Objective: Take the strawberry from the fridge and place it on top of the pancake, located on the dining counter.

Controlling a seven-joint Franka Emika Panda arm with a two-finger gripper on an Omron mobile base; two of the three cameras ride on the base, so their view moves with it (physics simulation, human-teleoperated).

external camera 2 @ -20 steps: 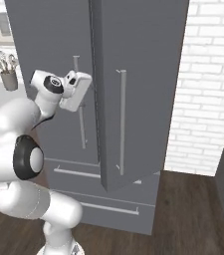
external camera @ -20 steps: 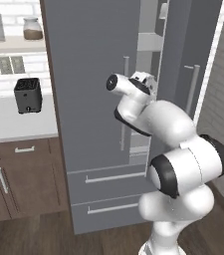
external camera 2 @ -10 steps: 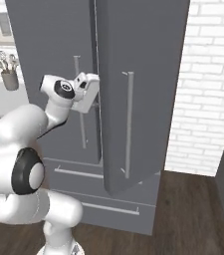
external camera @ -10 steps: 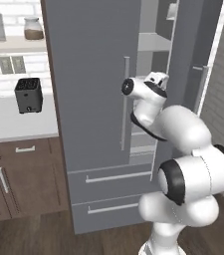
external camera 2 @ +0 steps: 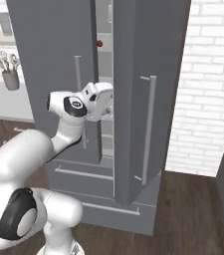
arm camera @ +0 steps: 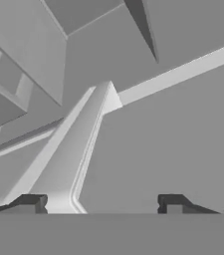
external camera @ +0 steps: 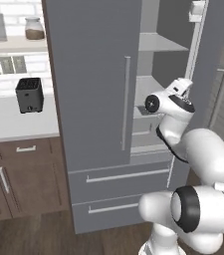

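Observation:
The fridge (external camera: 93, 74) stands with its right door (external camera 2: 148, 74) swung open, pale shelves (external camera: 156, 42) showing inside. A tiny red strawberry (external camera 2: 99, 43) sits on an upper shelf, seen through the gap between the doors. My hand (external camera 2: 102, 98) reaches into that gap, well below the strawberry. In the hand view my gripper (arm camera: 102, 204) is open, its fingertips (arm camera: 31, 201) wide apart with only grey shelf surfaces and a shelf edge (arm camera: 83, 144) ahead. The pancake and the dining counter are out of view.
Left of the fridge runs a white counter (external camera: 14, 124) with a black toaster (external camera: 29, 94) over brown cabinets (external camera: 14, 179). A utensil holder (external camera 2: 10, 74) stands at the far left. A white brick wall (external camera 2: 208, 99) lies to the right of the open door.
My arm has swung right and drawn back toward the base, carrying the hand from in front of the left door into the fridge opening. The fridge's right door has swung open wider, and the base has stayed put.

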